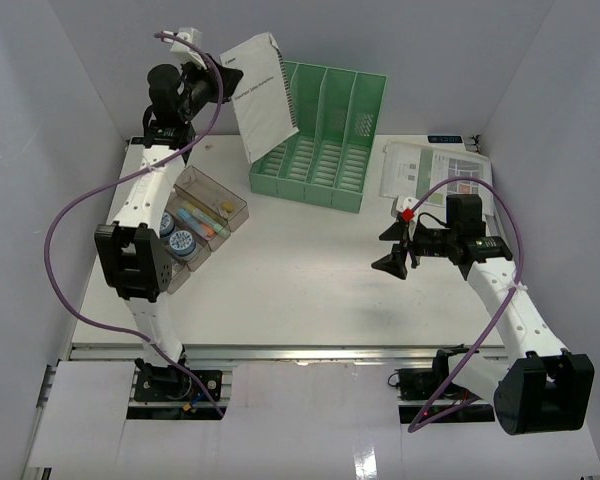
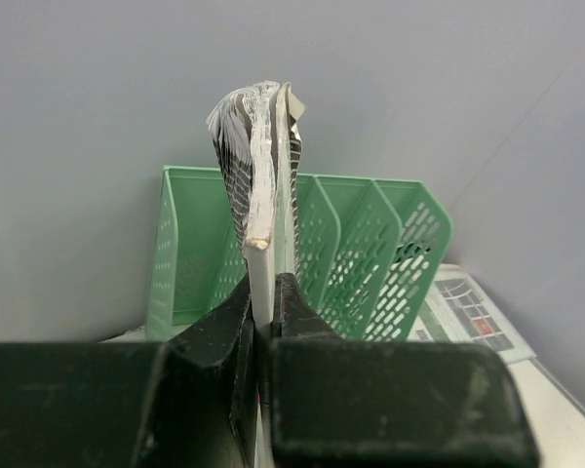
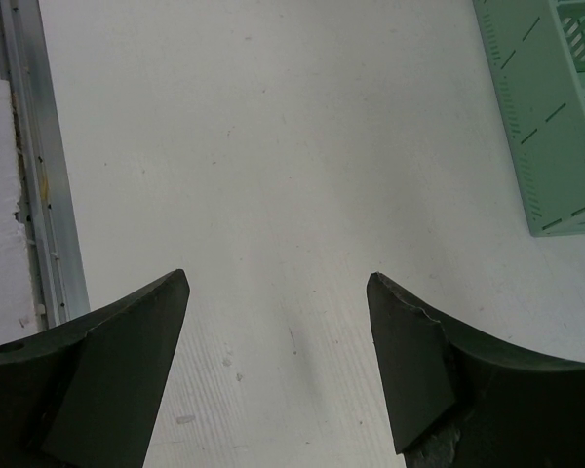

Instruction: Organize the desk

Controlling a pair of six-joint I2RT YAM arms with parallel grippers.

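The desk is a wide white tabletop. High at its back left, my left gripper is shut on the edge of a white booklet, which hangs tilted just left of and above the green file rack. The left wrist view shows the booklet edge-on, pinched between my left gripper's jaws, with the rack right behind it. My right gripper hovers over the bare desk right of centre. It is open with nothing between its fingers, and the rack's corner lies ahead to its right.
A clear compartment box with small coloured items stands at the left beside my left arm. Printed sheets lie at the back right next to the rack. A metal rail runs along the desk's front edge. Grey walls close in on three sides.
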